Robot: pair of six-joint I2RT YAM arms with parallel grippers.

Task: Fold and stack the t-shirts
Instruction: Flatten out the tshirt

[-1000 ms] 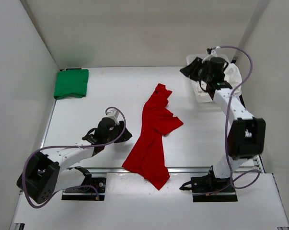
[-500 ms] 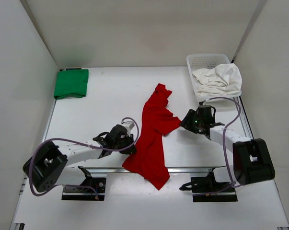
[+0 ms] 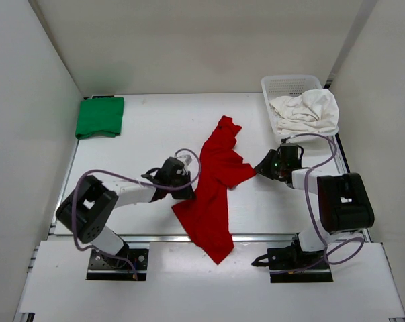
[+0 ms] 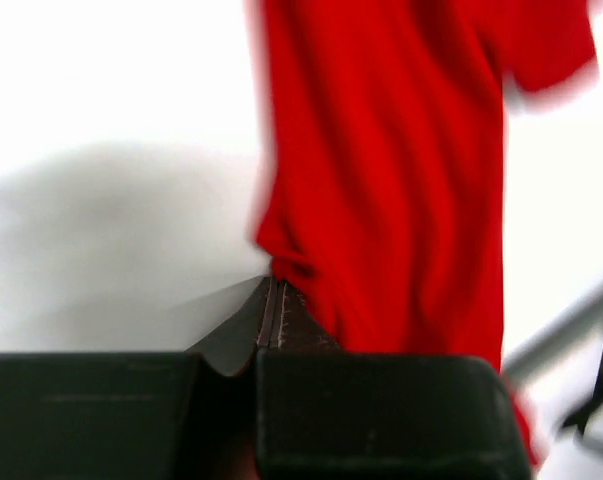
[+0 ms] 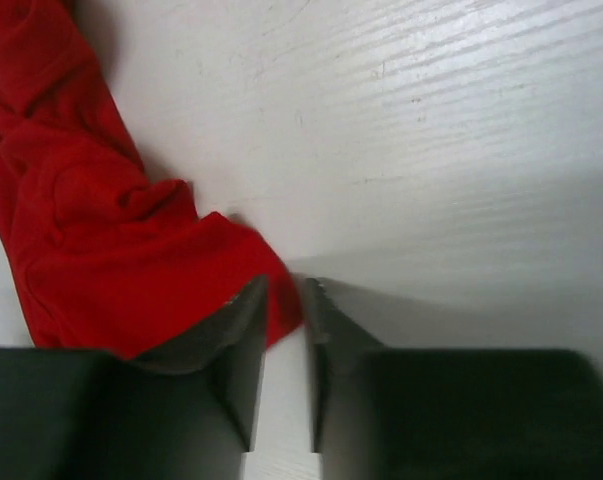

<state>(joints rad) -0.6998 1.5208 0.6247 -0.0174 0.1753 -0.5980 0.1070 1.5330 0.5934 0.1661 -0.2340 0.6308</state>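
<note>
On the table (image 3: 142,134) our left jaws clench the red shirt (image 3: 212,201) by its left edge; our right jaws, parted, straddle its sleeve (image 5: 111,250) so we can spread it.

We see three plain, unpatterned shirts: a red t-shirt (image 3: 215,188), a green t-shirt (image 3: 99,116) and a white t-shirt (image 3: 306,111). We note the mesh basket (image 3: 289,84) is white and the table (image 5: 431,150) is white with faint streaked grain. The cables (image 3: 321,144) are purple, and the left gripper (image 4: 273,290) and right gripper (image 5: 281,305) are black.
</note>
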